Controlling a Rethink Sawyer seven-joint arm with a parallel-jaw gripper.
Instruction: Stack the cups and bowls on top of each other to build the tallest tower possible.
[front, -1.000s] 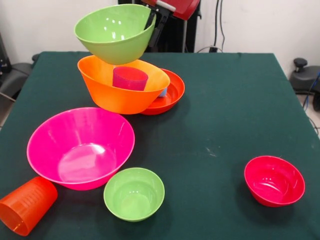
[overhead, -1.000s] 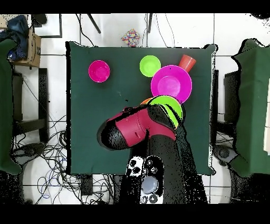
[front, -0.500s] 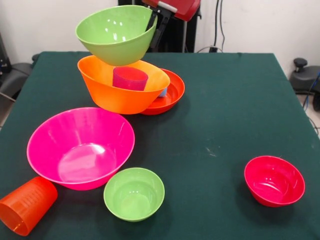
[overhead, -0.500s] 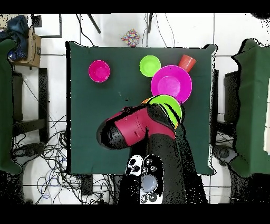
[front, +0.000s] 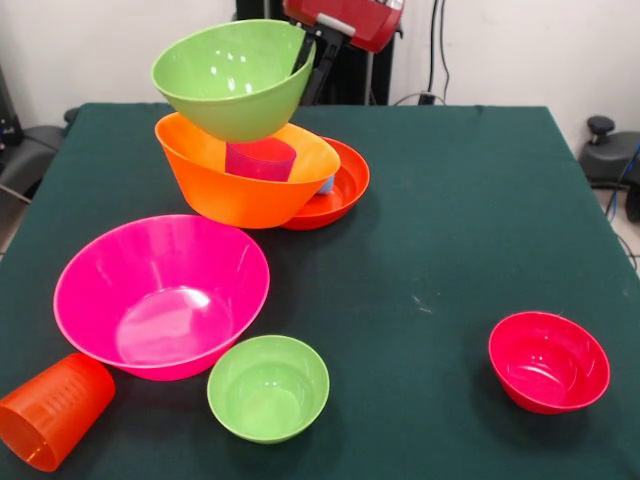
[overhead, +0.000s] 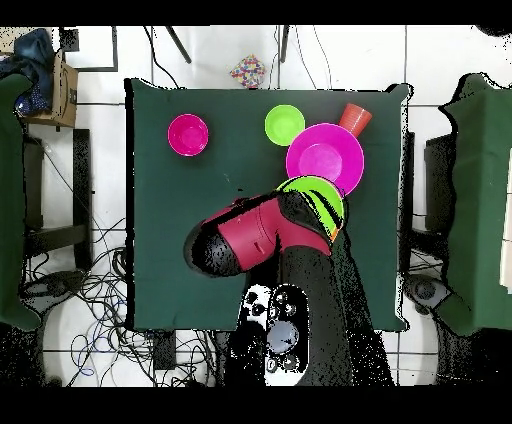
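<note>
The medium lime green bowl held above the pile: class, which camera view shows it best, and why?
The front view. There the medium lime green bowl shows whole, tilted, with the tool gripping its rim over the large orange bowl. In the overhead view the arm covers most of it, leaving a green crescent.
</note>
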